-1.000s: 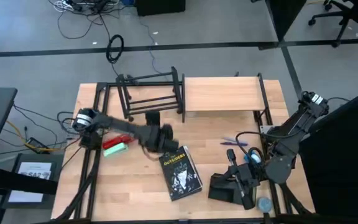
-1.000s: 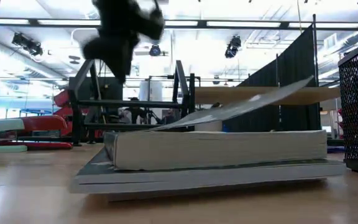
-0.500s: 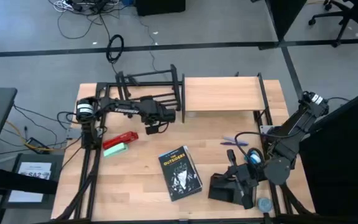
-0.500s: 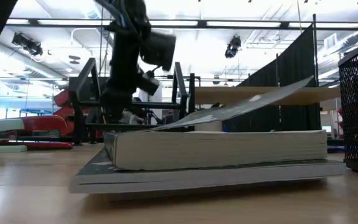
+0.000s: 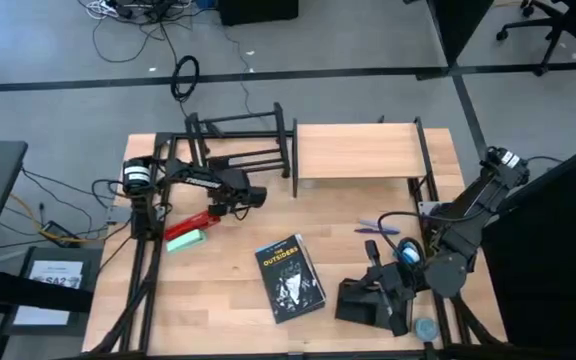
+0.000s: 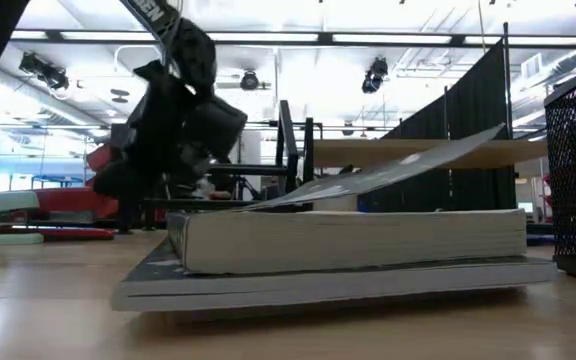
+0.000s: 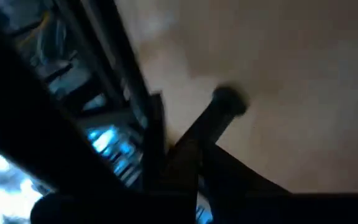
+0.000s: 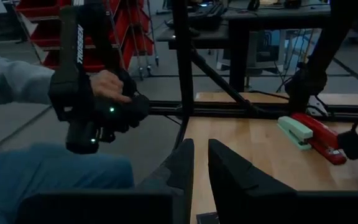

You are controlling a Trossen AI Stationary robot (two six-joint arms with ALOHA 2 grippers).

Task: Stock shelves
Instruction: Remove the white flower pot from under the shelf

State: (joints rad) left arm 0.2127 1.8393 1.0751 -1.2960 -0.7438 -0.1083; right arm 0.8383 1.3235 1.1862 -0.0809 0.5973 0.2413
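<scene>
The shelves stand at the table's far side: a black tube-frame rack [image 5: 243,150] and a wood-topped unit [image 5: 356,152]. My left gripper [image 5: 218,210] hangs low by the right end of a red stapler [image 5: 193,222], which lies on the table beside a green stapler [image 5: 186,238]. Whether it touches the red stapler does not show. A black paperback [image 5: 290,278] lies flat mid-table, its cover curling up in the low view [image 6: 398,165]. My right gripper [image 8: 199,168] waits open at the near right, above a black mesh tray [image 5: 368,305].
Pens [image 5: 378,228] lie on the table in front of the wood-topped unit. A small round object [image 5: 425,327] sits at the near right corner. In the right wrist view a person's hand [image 8: 110,84] holds a dark control handle beyond the table's left edge.
My left gripper has left the book's far edge, swung toward the far side up to the black rack, then drawn back toward the table's left and come down beside the red stapler. The book and both staplers have kept their places.
</scene>
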